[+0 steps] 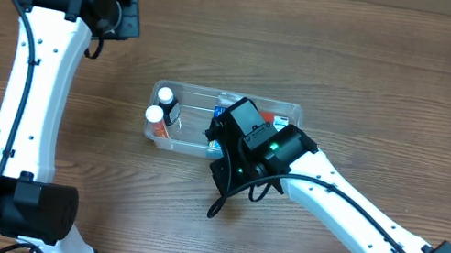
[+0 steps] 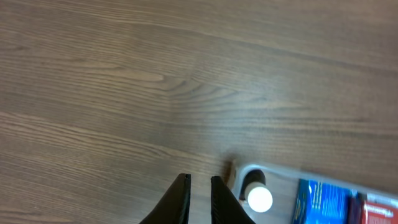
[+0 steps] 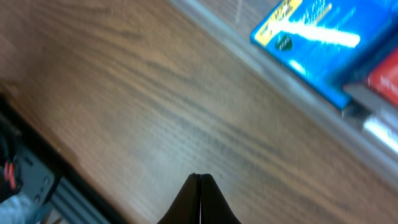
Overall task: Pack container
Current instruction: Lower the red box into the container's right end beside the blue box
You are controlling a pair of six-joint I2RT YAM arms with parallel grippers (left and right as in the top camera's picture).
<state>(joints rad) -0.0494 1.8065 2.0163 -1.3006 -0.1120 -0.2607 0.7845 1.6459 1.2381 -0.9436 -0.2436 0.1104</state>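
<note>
Container [image 1: 199,91] sits mid-table, with the right claw [image 3: 199,179] just outside its wall, fingers pressed together on nothing. Left claw [image 2: 198,186], barely ajar and empty, hangs apart over wood. A low sweep could knock it askew. Blue box [image 3: 314,43] print seems too blurred to read.

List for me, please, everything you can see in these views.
table: one, brown wood, under everything
container: one, clear, mid-table
bottles: two, white caps, container's left end
blue box: one, blue with yellow, inside container
red pack: one, red, beside blue box, inside container
left hand: black, slightly open, empty, over bare wood
right hand: black, shut, empty, over wood beside container
</note>
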